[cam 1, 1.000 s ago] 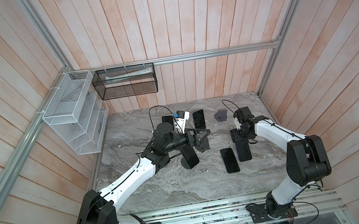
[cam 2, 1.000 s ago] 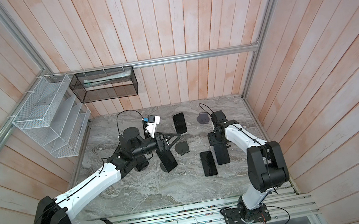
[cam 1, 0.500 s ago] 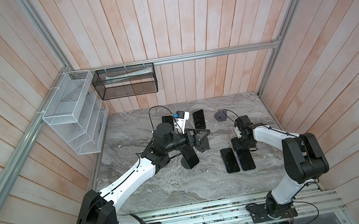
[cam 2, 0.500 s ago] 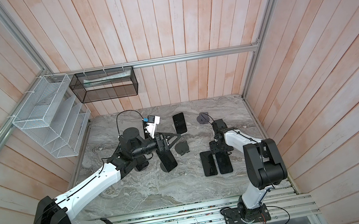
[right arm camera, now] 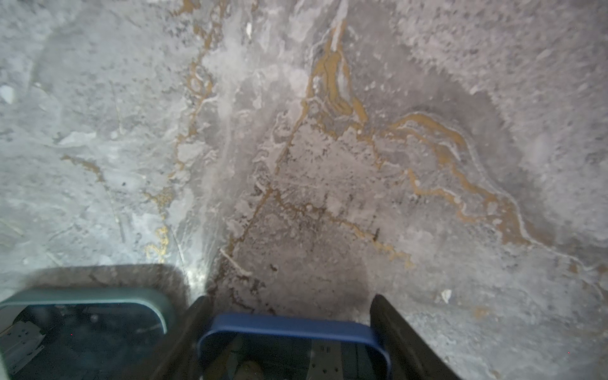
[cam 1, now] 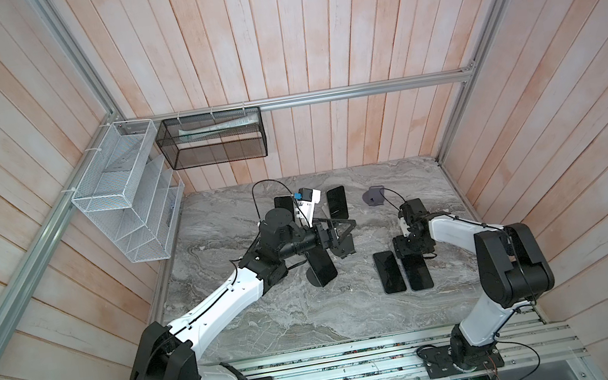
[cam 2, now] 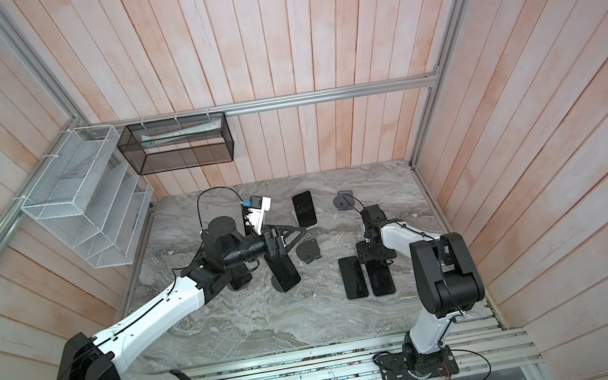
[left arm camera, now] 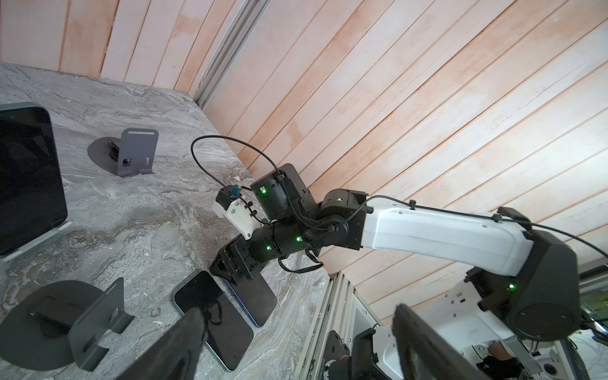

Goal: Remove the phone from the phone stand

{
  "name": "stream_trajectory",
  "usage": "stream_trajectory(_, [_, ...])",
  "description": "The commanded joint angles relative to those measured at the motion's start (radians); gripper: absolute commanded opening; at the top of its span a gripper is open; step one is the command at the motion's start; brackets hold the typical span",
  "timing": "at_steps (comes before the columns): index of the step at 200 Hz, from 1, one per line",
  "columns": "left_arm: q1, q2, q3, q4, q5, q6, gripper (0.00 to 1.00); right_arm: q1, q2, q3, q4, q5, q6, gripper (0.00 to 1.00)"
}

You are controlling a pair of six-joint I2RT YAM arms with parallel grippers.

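My right claw (right arm camera: 289,301) is clenched across the blue-edged phone (right arm camera: 292,348), one finger against each long side, gripping at the phone's end toward the back wall. The phone lies flat on the marble table (right arm camera: 329,164), screen up, on no stand. Just beside it, parallel and also flat, lies a teal-edged phone (right arm camera: 82,325). In both top views the pair sit side by side toward the right of the table, the teal one on the side nearer the middle. Behind the claw, near the back wall and well apart from both flat phones, stands an empty grey phone stand (cam 1: 375,196).

My left claw (left arm camera: 297,312) is released: fingers spread, nothing between them. It hangs in the air over the middle of the table, near an empty dark stand (cam 1: 345,249) with a round base, not touching it. Partly under my left wrist, a third phone (cam 1: 322,269) leans on a round-based stand of its own. Beyond the claw, a fourth phone (cam 1: 337,202) stands upright in a pale stand (left arm camera: 39,238). A further dark phone (cam 1: 282,204) shows behind my left wrist camera. Whether it sits on a stand I cannot tell.
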Motion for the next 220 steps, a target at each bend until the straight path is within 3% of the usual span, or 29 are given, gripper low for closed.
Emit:
stream_trajectory(1, [0.005, -0.024, -0.012, 0.018, 0.006, 0.011, 0.92, -0.005, 0.019, -0.018, 0.027, 0.002, -0.016, 0.74])
stream_trajectory(71, [0.009, -0.037, -0.011, 0.013, -0.003, 0.018, 0.91, -0.006, 0.035, -0.012, 0.031, -0.011, -0.02, 0.8])
stream_trajectory(152, [0.018, -0.06, -0.007, -0.001, -0.021, 0.042, 0.91, -0.004, 0.0, 0.04, -0.009, -0.02, 0.008, 0.79])
stream_trajectory(194, [0.052, -0.091, -0.012, -0.029, -0.102, 0.066, 0.92, -0.003, -0.109, 0.146, -0.052, 0.068, 0.043, 0.8])
stream_trajectory(220, [0.081, -0.13, -0.023, -0.068, -0.254, 0.08, 0.93, 0.027, -0.215, 0.173, -0.008, 0.126, 0.033, 0.81])
